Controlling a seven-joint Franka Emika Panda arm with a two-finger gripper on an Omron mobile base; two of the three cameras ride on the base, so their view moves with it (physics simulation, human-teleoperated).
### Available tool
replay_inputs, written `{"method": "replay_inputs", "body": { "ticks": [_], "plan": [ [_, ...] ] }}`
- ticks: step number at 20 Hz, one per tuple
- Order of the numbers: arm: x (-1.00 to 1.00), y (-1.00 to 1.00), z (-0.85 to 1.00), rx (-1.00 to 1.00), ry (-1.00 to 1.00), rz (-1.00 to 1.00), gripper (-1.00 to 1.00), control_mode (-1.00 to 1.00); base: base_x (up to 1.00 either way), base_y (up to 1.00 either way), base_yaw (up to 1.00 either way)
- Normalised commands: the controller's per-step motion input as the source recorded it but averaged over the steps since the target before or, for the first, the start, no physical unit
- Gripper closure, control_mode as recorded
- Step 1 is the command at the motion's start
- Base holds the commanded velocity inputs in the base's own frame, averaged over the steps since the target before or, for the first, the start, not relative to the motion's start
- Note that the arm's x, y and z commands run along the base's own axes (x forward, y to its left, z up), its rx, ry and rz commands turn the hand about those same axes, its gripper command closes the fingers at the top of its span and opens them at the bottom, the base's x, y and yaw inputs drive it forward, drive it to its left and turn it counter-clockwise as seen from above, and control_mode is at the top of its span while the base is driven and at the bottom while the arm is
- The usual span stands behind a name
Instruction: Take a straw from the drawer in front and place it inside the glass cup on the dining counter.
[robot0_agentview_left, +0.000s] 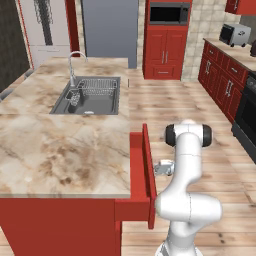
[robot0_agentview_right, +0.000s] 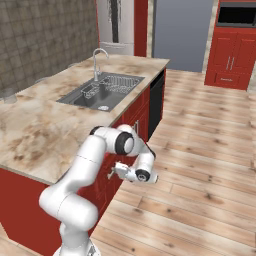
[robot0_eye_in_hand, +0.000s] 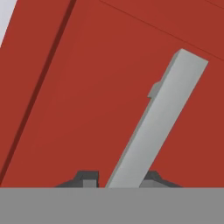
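Red drawer (robot0_agentview_left: 142, 170) standing pulled out from the counter (robot0_agentview_left: 60, 145) – gripper (robot0_eye_in_hand: 118, 183) pinching its grey handle (robot0_eye_in_hand: 157, 118), narrow jaws either side of the bar, which is running up toward 1 o'clock in the hand view. Sink (robot0_agentview_left: 92, 95) sitting at 12 o'clock on the counter. Glass cup (robot0_agentview_right: 9, 95) at the counter's far left edge.

Arm bent low and forward, gripper (robot0_eye_in_hand: 118, 181) with fingertips (robot0_eye_in_hand: 87, 178) narrowly parted (a grey bar between them), hand level.

Red drawer (robot0_agentview_left: 143, 172), marbled beige dining counter (robot0_agentview_left: 55, 145)
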Motion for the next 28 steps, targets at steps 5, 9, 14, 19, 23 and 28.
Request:
{"method": "replay_inputs", "body": {
  "ticks": [5, 9, 14, 19, 23, 28],
  "plan": [
    [-0.13, -0.58, 0.0, 0.0, 0.0, 0.0, 1.0, -1.0, 0.0, 0.0, 0.0],
    [-0.1, -0.57, 0.0, 0.0, 0.0, 0.0, 1.0, -1.0, 0.0, 0.0, 0.0],
    [-0.08, -0.56, 0.0, 0.0, 0.0, 0.0, 1.0, -1.0, 0.0, 0.0, 0.0],
    [-0.02, -0.56, 0.0, 0.01, 0.0, 0.0, 1.0, -1.0, 0.0, 0.0, 0.0],
    [0.0, -0.54, 0.0, 0.0, 0.0, 0.0, 1.0, -1.0, 0.0, 0.0, 0.0],
    [0.0, -0.52, 0.0, 0.0, 0.0, 0.0, 1.0, -1.0, 0.0, 0.0, 0.0]
  ]
}}
